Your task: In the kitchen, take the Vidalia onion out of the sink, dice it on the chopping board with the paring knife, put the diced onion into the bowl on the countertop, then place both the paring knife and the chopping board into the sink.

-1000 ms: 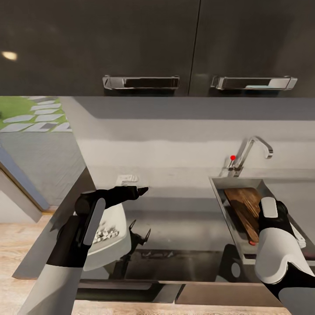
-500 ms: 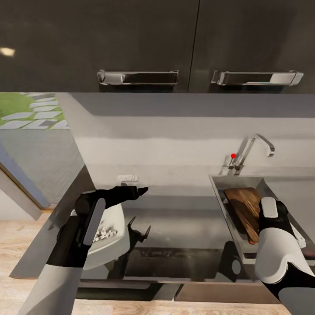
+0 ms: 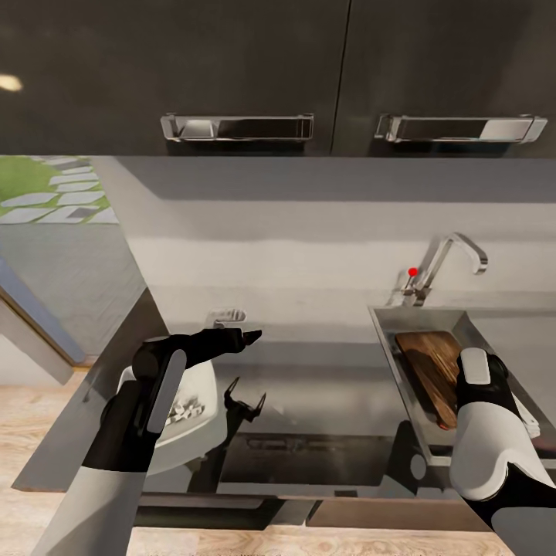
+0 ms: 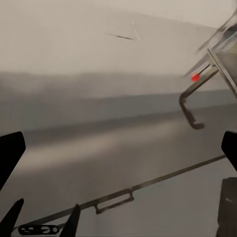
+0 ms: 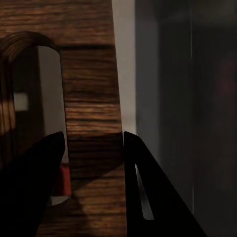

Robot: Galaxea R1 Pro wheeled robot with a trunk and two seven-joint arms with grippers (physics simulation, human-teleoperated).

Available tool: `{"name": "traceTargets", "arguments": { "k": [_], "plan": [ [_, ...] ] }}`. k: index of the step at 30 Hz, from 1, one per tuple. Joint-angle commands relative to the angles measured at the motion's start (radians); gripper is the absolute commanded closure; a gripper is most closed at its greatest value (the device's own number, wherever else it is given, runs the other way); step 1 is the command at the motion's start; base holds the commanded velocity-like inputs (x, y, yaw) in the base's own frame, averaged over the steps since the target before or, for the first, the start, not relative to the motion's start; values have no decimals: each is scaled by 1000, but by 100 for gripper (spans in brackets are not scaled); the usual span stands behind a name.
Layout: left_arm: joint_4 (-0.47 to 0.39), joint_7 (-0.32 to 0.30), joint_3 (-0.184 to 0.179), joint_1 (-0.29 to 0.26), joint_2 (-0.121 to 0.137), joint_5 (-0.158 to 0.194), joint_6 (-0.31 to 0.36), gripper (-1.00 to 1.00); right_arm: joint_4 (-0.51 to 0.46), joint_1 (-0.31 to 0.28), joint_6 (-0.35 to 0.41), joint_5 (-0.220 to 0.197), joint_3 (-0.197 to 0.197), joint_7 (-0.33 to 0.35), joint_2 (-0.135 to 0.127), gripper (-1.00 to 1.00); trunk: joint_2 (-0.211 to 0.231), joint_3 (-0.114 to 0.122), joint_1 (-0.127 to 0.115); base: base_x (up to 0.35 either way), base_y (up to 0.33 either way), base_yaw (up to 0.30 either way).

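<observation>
Glossy black cabinets above, grey counter point(image 3: 324, 401) below, and we're late in the job by the look of it. The bowl point(image 3: 189, 421) sits under the left arm, white diced bits inside. The left jaws point(image 3: 253, 335) hang over bare counter, spread wide, holding nothing. Over at the sink point(image 3: 386, 340), the chopping board point(image 3: 428, 367) is held up over the basin, and the right jaws point(image 5: 94, 148) straddle the strip of wood beside its handle slot, fingers either side, gripping it. A speck of red point(image 3: 445, 424) shows at the board's near end, likely the paring knife's handle.
</observation>
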Motion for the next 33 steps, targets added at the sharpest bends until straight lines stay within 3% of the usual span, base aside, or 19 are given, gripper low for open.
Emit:
{"name": "traceTargets", "arguments": {
  "k": [1,33],
  "plan": [
    [-1,-4,1,-1,-1,-1,5,-100,-1,-1,8,-3,0,-4,0,100,-2,-3,1,0,0,0],
    [-1,-4,1,-1,-1,-1,5,-100,-1,-1,10,-3,0,-4,0,100,-2,-44,1,0,0,0]
  ]
}}
